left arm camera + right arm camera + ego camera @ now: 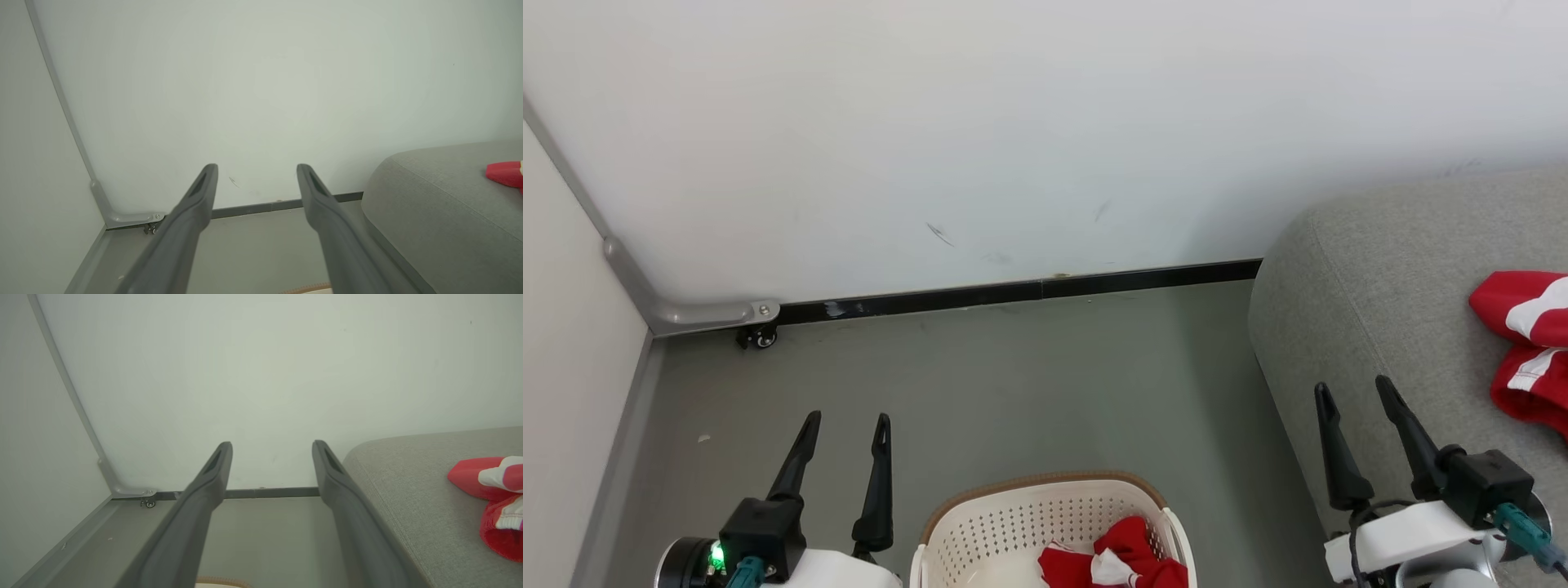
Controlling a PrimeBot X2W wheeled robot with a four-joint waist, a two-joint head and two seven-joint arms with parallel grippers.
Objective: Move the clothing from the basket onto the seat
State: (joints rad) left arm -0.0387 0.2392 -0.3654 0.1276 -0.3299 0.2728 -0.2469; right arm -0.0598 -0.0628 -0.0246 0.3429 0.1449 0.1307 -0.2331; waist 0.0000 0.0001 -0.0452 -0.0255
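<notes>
Fingers spread apart and empty on left gripper [848,418] and right gripper [1352,384], above floor [1013,384] and seat [1380,286] edge. Red clothing [1131,551] bunched at right side of basket [1045,480]. Striped piece [1523,343] on seat, well back from its rounded corner.

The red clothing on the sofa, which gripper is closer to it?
Right. The right gripper hangs open by the sofa edge, just left of the clothing; the left gripper is far off, beyond the basket, over the floor.
</notes>
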